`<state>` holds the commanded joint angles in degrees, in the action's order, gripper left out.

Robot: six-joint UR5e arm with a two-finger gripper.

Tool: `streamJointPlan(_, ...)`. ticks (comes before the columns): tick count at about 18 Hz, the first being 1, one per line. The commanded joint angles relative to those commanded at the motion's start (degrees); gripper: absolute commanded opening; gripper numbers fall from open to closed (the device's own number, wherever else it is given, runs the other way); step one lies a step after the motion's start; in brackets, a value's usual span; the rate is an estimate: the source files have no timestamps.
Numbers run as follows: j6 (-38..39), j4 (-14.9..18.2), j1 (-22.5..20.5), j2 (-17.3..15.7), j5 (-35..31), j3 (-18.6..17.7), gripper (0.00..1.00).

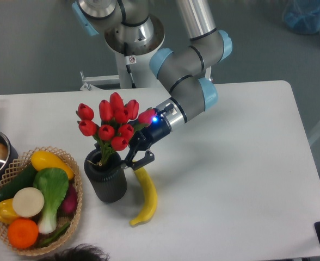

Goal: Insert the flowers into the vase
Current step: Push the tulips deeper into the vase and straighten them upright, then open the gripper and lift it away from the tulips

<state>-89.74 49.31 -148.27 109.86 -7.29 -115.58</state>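
Touching flowers (110,119) left of tool (140,157)

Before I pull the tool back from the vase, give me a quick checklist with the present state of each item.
1. Stems of the flowers inside the mouth of the vase: ok.
2. Vase upright on the table: ok.
3. Tool released from the stems: ok, the fingers are open.
4. Banana out of the retreat path: ok, it lies well below the tool.
5. Basket apart from the vase: ok.
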Motion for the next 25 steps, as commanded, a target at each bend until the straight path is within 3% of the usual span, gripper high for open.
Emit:
streamJointPlan(11, 0.7, 0.0, -0.26, -1.14, -8.6, 2.9, 0.94)
streamJointPlan(19, 0.7, -0.09, -0.79, -1.32, -8.96, 2.64, 0.99)
streamJointPlan(22, 1.23, 0.17, -2.72, -3.24, -10.45, 2.46, 0.99)
streamJointPlan(25, 1.58, 0.18, -4.3, -5.97, -17.11, 1.85, 1.0)
